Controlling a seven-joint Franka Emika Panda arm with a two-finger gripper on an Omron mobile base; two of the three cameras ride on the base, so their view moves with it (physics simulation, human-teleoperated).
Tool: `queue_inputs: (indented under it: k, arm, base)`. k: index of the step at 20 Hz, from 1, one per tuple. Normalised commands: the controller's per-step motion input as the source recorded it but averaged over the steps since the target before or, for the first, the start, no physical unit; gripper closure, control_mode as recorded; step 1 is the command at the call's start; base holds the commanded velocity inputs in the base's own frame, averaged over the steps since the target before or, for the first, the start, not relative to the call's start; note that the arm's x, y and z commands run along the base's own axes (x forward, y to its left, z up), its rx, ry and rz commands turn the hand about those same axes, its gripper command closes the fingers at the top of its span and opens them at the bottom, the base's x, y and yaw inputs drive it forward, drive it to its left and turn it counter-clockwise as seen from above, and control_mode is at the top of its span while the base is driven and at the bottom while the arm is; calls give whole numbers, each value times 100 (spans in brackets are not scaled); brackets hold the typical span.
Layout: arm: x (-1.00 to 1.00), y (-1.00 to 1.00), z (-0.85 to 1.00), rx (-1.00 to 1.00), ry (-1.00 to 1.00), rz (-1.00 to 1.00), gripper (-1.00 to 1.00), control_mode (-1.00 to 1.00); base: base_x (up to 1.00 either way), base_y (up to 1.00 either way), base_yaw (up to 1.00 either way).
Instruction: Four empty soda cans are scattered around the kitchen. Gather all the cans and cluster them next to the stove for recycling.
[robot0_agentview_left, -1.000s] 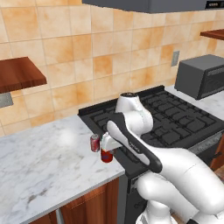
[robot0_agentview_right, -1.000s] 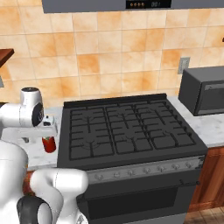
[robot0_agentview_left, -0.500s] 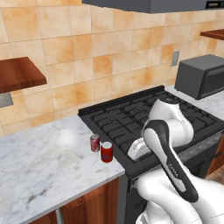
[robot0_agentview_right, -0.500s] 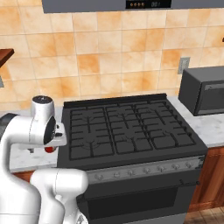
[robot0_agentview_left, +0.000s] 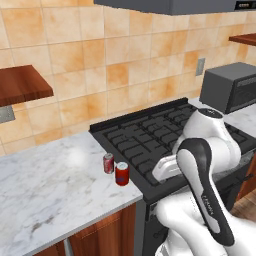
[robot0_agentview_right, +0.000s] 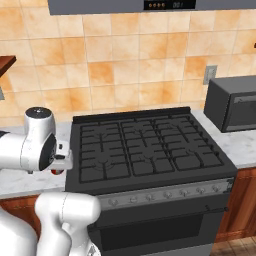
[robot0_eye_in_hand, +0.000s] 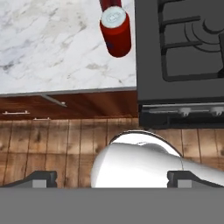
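Two red cylindrical soda cans (robot0_agentview_left: 121, 173) standing upright on the white-grey marble table (robot0_agentview_left: 50, 190), just left of the black gas stove (robot0_agentview_left: 150, 142), nearer can close to the table's front edge, gripper (robot0_eye_in_hand: 111, 178) jaws spread wide, empty, well clear of both cans

Arm (robot0_agentview_left: 202, 150): glossy white rounded shells, bulbous at each joint. 1 long dark grey, near-black band runs along the forward link in the left base view, carrying small pale lettering too small to read. Right base view: cylindrical white joint housing with a dark grey flat cap on top and a dark grey rounded side face. Small pale grey bracket juts from that joint. Gripper (robot0_eye_in_hand: 112, 179): 2 dark, blocky finger tips with lighter grey inner faces, set wide apart.
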Motion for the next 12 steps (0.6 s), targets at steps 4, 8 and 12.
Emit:
queue_inputs:
  k: [4, 8, 12]
  arm:
    - [-4, 0, 0, 0, 3, -8, -100, -100]
    - [0, 0, 0, 0, 0, 0, -100, -100]
    - [0, 0, 0, 0, 0, 0, -100, -100]
  base:
    - [0, 0, 0]
    - [0, 0, 0]
    - [0, 0, 0]
